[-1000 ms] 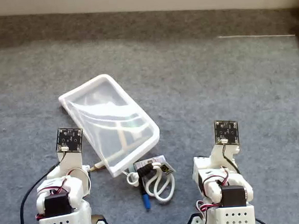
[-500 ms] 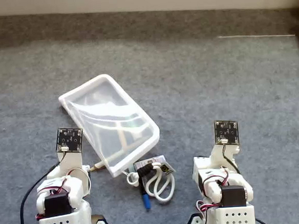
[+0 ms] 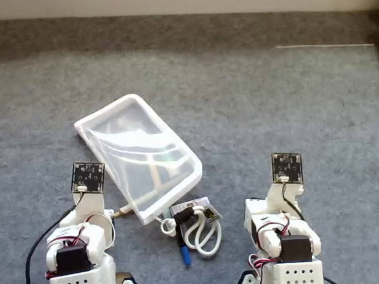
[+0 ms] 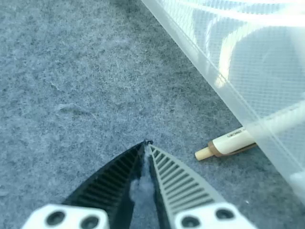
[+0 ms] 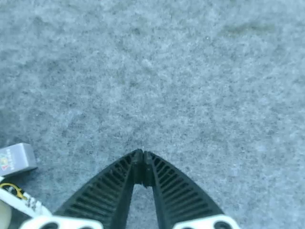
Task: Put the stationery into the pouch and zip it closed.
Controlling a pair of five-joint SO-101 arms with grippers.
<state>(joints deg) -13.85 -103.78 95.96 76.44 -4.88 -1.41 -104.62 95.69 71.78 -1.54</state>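
The left gripper (image 4: 147, 144) and right gripper (image 5: 143, 153) are sitting drawn back, pointing downward, each pinching together on nothing. The pouch (image 3: 138, 155) is lying beside the left one, a cream pen (image 4: 228, 142) poking out at its edge.

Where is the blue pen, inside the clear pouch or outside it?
Outside. The blue pen lies on the grey carpet, apart from the pouch and not touching its edge.
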